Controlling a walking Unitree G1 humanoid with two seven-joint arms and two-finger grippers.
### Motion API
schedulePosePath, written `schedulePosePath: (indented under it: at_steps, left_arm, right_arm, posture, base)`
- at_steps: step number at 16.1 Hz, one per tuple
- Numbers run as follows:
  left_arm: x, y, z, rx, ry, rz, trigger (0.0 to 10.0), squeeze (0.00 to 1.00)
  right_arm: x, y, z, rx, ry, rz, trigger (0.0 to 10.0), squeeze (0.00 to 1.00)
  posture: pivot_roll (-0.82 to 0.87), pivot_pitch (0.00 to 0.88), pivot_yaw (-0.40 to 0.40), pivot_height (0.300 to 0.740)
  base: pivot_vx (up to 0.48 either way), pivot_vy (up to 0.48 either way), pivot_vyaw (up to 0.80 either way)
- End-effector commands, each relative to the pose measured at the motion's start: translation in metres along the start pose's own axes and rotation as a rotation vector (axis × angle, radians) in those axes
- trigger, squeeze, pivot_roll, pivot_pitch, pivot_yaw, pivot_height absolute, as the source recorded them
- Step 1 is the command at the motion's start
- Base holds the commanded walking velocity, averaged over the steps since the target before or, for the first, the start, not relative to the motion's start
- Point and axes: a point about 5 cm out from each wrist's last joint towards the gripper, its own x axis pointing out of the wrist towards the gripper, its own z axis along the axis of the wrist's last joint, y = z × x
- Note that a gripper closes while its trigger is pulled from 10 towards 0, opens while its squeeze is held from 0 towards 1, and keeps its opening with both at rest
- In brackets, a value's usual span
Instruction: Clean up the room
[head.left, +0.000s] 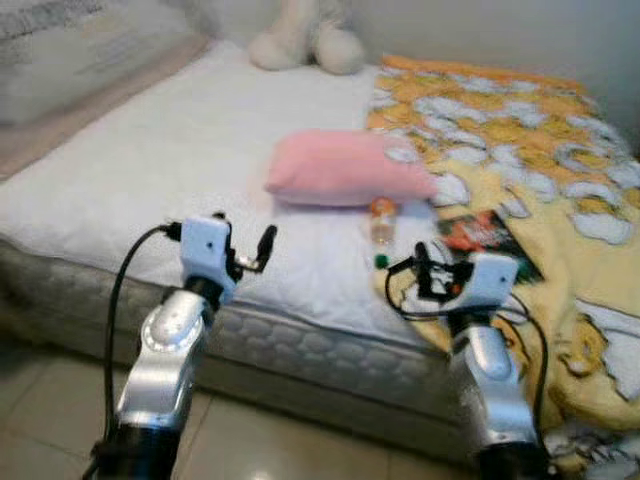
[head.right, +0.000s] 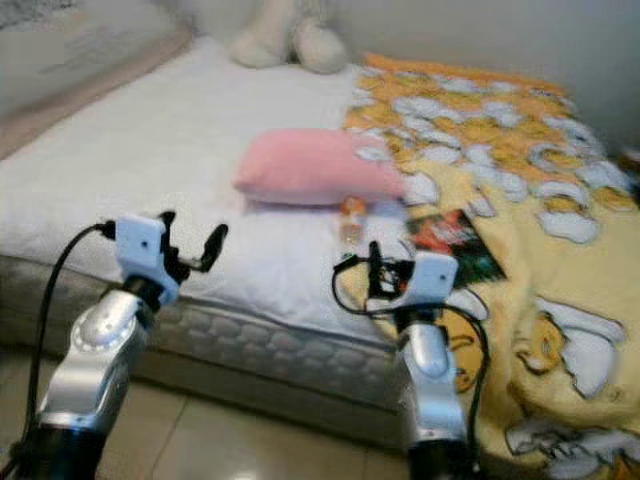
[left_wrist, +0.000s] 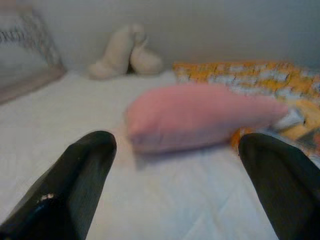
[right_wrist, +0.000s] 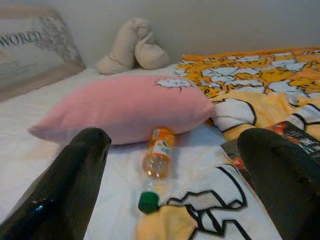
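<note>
We are holding both the left gripper (head.left: 262, 250) and right gripper (right_wrist: 172, 185) wide open and empty, facing the orange plastic bottle (right_wrist: 158, 164), soft pink pillow (right_wrist: 125, 107) and dark magazine (head.left: 485, 236) awaiting tidying on the white mattress (head.left: 180, 150).

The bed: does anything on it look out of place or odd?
Yes. A plastic bottle with a green cap lies on its side on the bed, just in front of the pink pillow, and a dark magazine or book lies on the yellow blanket beside it. Neither belongs there. Nothing looks spilled.
</note>
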Motion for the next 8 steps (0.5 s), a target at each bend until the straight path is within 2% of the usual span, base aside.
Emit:
schedulePosePath:
  at_steps: [1, 5, 8]
  left_arm:
    - [0.003, -0.004, 0.003, 0.024, -0.008, -0.036, 10.0, 0.0]
    - [0.006, -0.003, 0.005, 0.032, -0.013, -0.038, 10.0, 0.0]
    - [0.006, -0.002, 0.006, 0.039, -0.013, -0.027, 10.0, 0.0]
  right_arm:
    - [0.003, 0.0, -0.001, 0.007, 0.012, -0.01, 10.0, 0.0]
    - [0.013, 0.002, 0.0, 0.011, 0.024, -0.009, 10.0, 0.0]
    - [0.026, 0.003, -0.001, 0.051, 0.065, -0.022, 10.0, 0.0]
  posture:
    - [0.01, 0.0, 0.003, 0.74]
    - [0.02, 0.0, 0.011, 0.74]
    - [0.03, 0.0, 0.012, 0.74]
  base:
    - [0.48, 0.0, 0.0]
    - [0.48, 0.0, 0.0]
    - [0.466, 0.0, 0.0]
